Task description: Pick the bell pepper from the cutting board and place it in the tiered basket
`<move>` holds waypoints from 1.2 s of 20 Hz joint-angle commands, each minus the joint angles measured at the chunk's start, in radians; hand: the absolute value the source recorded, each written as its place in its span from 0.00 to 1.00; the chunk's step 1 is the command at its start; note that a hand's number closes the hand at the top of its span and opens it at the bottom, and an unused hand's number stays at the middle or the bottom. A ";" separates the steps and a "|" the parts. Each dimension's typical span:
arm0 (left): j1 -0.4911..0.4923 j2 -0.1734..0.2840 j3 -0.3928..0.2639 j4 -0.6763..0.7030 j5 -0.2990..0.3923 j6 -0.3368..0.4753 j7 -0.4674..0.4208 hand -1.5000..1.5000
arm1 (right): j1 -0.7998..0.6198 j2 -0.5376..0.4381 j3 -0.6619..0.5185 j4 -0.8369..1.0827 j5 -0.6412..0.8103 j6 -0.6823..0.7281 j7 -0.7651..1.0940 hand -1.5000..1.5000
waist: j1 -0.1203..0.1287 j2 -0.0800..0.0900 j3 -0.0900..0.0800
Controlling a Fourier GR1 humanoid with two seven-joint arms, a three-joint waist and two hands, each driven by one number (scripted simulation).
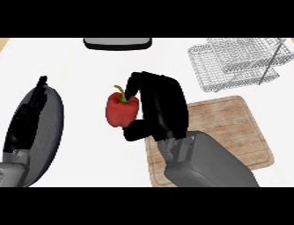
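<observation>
White countertop (pixel 78 66) fills view; wood-toned strips at far left, right upper corners; even light.

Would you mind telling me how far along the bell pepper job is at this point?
Done: the bell pepper is off the cutting board, held by the right hand over the white counter to the board's left. In hand: carrying it. Left: moving it to the tiered basket at the back right and releasing it there. The left hand rests at the left.

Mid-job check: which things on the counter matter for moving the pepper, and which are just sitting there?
In the job:
- red bell pepper with green stem, held by the black right hand
- wooden cutting board
- wire tiered basket

Lying about:
- dark flat object at the counter's far edge
- left hand, resting at the left
</observation>
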 commanded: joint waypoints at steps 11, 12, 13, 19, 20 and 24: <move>-0.030 0.000 0.062 0.060 0.006 -0.052 -0.041 0.50 | -0.271 -0.197 -0.344 -0.100 -0.046 0.339 0.019 1.00 | -0.003 0.004 0.000; -0.079 -0.019 0.050 0.086 -0.026 -0.034 -0.015 0.50 | -0.235 -0.201 -0.351 -0.120 -0.043 0.326 -0.011 1.00 | -0.006 0.005 0.000; 0.011 -0.032 0.029 -0.003 -0.023 -0.027 -0.026 0.50 | -0.324 -0.182 -0.413 -0.022 -0.071 0.310 -0.027 1.00 | 0.007 0.004 0.000; -0.001 -0.055 0.023 0.004 -0.059 -0.010 -0.009 0.50 | -0.336 -0.277 -0.482 0.177 -0.075 0.288 -0.267 1.00 | 0.011 0.008 0.000; -0.076 -0.018 0.071 0.052 -0.015 -0.067 0.011 0.50 | -0.338 -0.255 -0.442 0.172 -0.046 0.296 -0.255 1.00 | 0.005 0.008 0.000; 0.026 -0.036 0.032 -0.060 -0.036 -0.052 0.024 0.50 | -0.325 -0.357 -0.431 0.288 0.065 0.257 -0.351 1.00 | 0.022 0.008 0.000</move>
